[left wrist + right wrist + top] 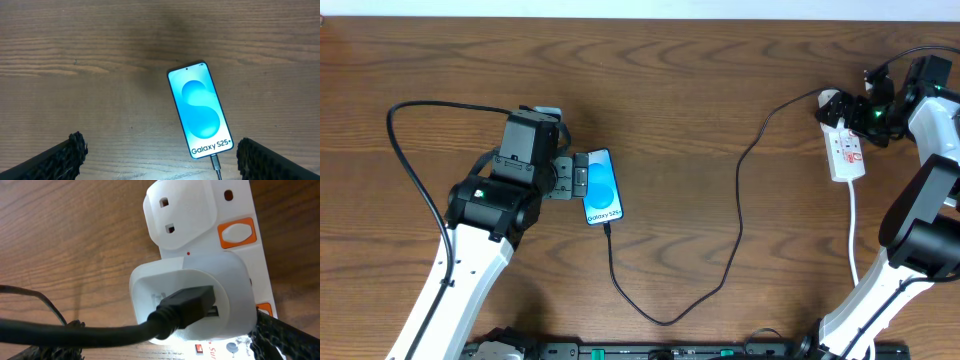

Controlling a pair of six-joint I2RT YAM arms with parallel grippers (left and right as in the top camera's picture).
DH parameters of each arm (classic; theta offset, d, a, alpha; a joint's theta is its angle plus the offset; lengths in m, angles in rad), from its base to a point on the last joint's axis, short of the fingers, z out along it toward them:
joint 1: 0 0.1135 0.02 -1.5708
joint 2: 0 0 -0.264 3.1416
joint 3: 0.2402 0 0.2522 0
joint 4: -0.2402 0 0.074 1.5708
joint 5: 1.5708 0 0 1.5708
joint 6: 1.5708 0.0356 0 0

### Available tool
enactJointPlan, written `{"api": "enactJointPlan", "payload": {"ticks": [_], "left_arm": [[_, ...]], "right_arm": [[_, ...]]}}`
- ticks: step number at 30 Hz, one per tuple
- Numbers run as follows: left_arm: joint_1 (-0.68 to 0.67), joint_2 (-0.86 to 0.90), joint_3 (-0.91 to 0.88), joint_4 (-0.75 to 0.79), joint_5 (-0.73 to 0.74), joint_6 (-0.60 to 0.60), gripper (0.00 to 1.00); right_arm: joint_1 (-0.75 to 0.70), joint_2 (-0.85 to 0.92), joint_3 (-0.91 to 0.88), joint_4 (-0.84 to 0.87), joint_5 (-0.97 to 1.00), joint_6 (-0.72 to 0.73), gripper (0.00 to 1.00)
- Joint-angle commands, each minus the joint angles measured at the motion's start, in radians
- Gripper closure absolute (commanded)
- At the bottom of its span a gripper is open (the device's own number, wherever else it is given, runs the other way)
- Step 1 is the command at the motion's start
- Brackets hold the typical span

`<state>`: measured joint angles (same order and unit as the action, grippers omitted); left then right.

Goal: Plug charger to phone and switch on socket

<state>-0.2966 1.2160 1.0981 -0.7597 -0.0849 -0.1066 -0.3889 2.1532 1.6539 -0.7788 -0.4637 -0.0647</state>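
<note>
The phone (602, 186) lies flat on the wooden table with its blue screen up; it also shows in the left wrist view (200, 110). The charger's thin black cable (665, 320) has its small tip (216, 164) plugged into the phone's bottom end. It loops across the table to the socket (846, 148), a white power strip at the far right. In the right wrist view its black plug (187, 305) sits in a white adapter (230, 290) on the strip (200, 210). My left gripper (580, 180) (160, 160) is open just left of the phone. My right gripper (855, 112) (165, 347) is open over the adapter.
The strip has orange rocker switches (237, 232) beside its outlets, and its thick white cord (853, 230) runs toward the front edge. The left arm's black cable (405, 150) arcs over the table at the left.
</note>
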Motion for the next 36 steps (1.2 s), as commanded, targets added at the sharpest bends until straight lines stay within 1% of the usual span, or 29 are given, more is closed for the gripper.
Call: {"api": "enactJointPlan", "payload": {"ticks": [1,17,22,29,36], "left_arm": [[-0.002,0.0,0.0,-0.003,-0.013,0.009,0.02],[-0.002,0.0,0.0,-0.003,-0.013,0.009,0.02],[-0.002,0.0,0.0,-0.003,-0.013,0.009,0.02],[-0.002,0.0,0.0,-0.003,-0.013,0.009,0.02],[-0.002,0.0,0.0,-0.003,-0.013,0.009,0.02]], "right_arm": [[0.011,0.011,0.019,-0.019,-0.097,0.005,0.01],[0.011,0.011,0.018,-0.01,-0.087,-0.006,0.01],[0.011,0.011,0.018,0.0,-0.083,-0.059,0.01],[0.011,0.011,0.018,0.012,0.01,-0.064,0.01],[0.011,0.011,0.018,0.005,-0.025,-0.063,0.01]]}}
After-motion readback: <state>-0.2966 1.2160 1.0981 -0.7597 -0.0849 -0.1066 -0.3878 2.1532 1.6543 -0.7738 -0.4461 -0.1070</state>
